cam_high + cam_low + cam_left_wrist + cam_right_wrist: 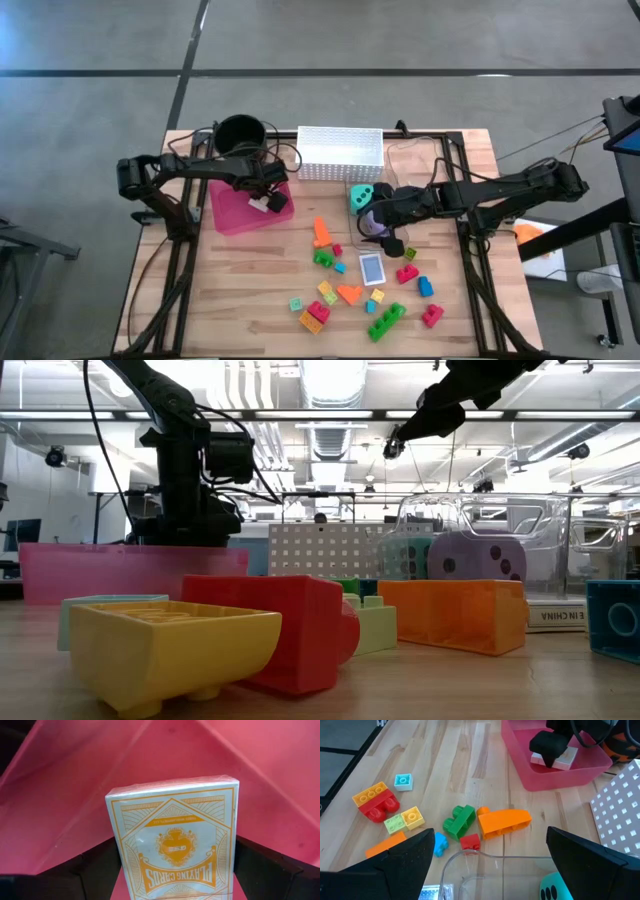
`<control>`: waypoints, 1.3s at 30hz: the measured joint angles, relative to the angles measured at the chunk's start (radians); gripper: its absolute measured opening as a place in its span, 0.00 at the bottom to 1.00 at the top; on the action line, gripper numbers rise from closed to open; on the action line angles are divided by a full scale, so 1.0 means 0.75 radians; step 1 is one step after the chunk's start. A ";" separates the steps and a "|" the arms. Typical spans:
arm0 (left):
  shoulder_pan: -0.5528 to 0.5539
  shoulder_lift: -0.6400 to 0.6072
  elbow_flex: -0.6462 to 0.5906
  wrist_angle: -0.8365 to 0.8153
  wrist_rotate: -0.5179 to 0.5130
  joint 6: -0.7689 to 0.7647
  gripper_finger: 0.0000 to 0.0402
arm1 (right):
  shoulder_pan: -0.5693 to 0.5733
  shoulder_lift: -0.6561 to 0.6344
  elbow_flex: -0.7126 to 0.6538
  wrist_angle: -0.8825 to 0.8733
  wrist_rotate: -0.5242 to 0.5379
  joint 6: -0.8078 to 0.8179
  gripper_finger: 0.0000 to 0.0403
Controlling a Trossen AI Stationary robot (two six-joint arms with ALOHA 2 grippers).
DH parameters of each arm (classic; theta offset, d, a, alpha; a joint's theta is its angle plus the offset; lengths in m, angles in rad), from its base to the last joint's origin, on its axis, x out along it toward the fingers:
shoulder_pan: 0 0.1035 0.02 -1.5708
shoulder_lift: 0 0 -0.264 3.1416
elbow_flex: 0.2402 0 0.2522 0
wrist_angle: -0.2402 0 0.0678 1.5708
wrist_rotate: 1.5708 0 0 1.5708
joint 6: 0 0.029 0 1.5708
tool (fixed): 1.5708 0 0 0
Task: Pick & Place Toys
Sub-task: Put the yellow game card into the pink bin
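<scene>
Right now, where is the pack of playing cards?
The pack of playing cards sits between the left gripper's fingers, over the pink tray on the table's left side in the high view.

On the pale wooden tabletop [445,765] lie an orange wedge-shaped plastic block [504,822], a green plastic block [459,819] and a small red plastic block [470,842]. The other arm's dark pincer [551,751] hangs over the pink flat plastic tray [560,777].

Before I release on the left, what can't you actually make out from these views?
- Left wrist view: card deck fills the frame between the fingers, hiding the pink tray floor beneath.
- High view: right gripper covers much of the purple die.
- Low view: foreground blocks block the table behind.
</scene>
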 joint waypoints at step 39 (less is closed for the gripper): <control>-0.002 0.004 -0.007 0.040 -0.065 -0.008 0.85 | 0.000 -0.001 -0.001 -0.001 0.001 0.005 0.94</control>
